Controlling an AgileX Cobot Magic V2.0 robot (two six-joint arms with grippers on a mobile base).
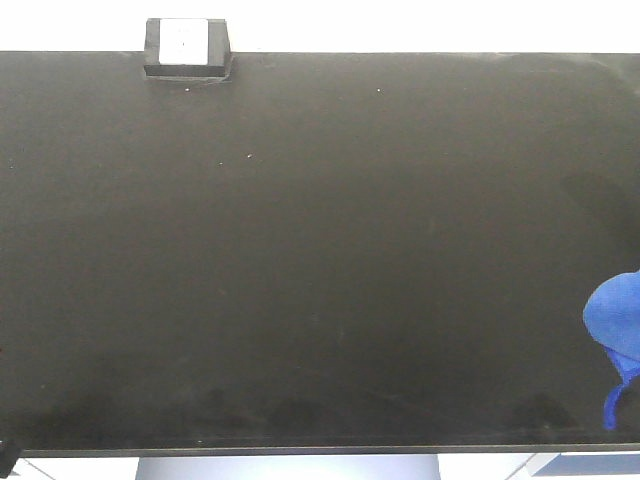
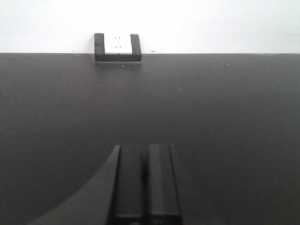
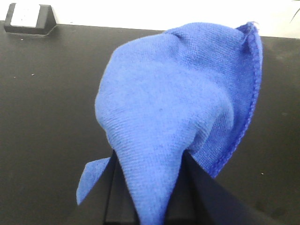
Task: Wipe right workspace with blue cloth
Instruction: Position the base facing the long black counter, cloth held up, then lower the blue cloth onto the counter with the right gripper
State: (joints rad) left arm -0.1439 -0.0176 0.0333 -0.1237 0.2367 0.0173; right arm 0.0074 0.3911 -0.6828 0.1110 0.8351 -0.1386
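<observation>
The blue cloth is held up above the counter point(image 3: 47, 117) by the right gripper point(image 3: 150, 173) pinching it.

We see only a slice of the blue cloth point(image 1: 612, 318) in the front view; the right edge cuts off the rest. From the right wrist it drapes over the right gripper point(image 3: 147, 192), hiding most of the jaws and where they pinch it. The marks on the white box point(image 2: 117, 44) are too small to read, and the surface point(image 1: 300, 250) runs off both sides in every view.
</observation>
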